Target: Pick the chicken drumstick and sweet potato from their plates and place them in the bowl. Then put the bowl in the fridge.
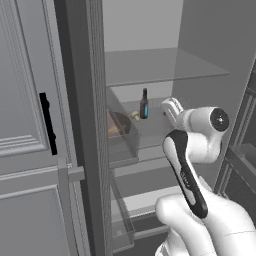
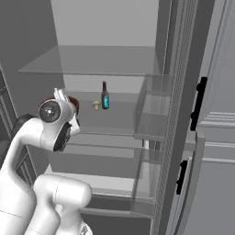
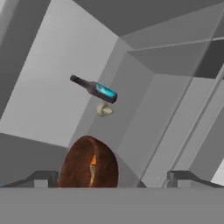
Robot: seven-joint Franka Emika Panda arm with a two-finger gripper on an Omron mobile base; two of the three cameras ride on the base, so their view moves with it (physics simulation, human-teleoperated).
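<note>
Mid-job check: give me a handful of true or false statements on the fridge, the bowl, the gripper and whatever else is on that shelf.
1. The bowl sits on a shelf inside the open fridge. True.
2. The gripper is clamped on the bowl's rim. False: its fingers stand wide apart, holding nothing.
3. A dark bottle with a blue label stands on the same shelf. True.
4. The bottle lies on its side. False: it stands upright in both base views.
5. Something orange shows inside the bowl. True.
</note>
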